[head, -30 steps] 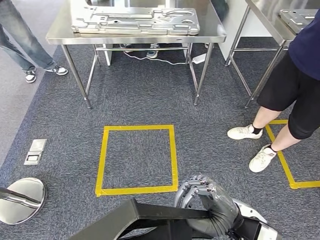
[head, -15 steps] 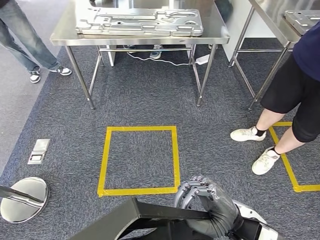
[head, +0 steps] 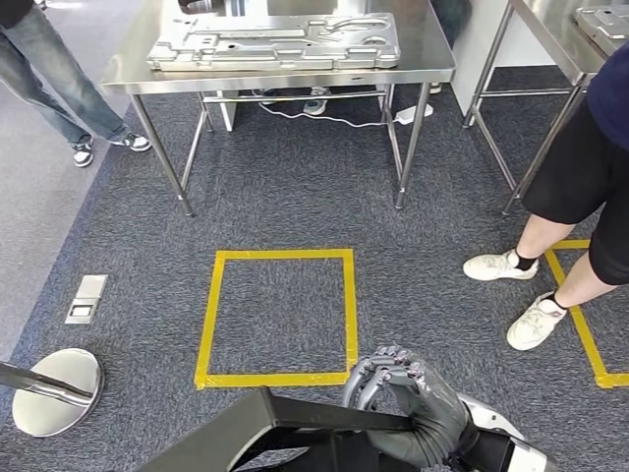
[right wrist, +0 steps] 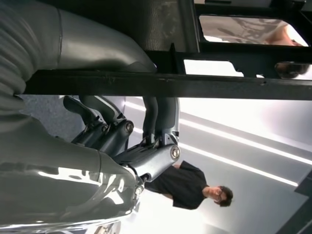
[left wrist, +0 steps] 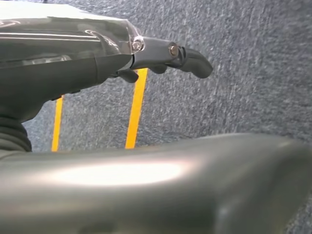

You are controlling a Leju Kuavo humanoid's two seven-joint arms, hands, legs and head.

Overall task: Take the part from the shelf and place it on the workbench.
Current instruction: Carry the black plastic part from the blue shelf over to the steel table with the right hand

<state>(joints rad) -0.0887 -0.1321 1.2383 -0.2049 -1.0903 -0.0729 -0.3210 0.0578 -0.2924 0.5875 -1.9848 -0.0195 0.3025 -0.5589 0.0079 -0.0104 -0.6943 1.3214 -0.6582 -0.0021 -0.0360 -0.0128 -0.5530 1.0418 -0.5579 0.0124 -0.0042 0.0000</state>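
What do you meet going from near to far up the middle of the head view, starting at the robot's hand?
Right hand gripping the dark part → yellow tape square on the carpet → steel workbench → flat metal panel lying on it.

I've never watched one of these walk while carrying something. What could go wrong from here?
Three things, I'd guess. A person's feet stand close to the right of its path, so it might brush them. The dark part is long and the right hand grips it near one end, so it could tip or slip. And the workbench already bears a metal plate, leaving little room.
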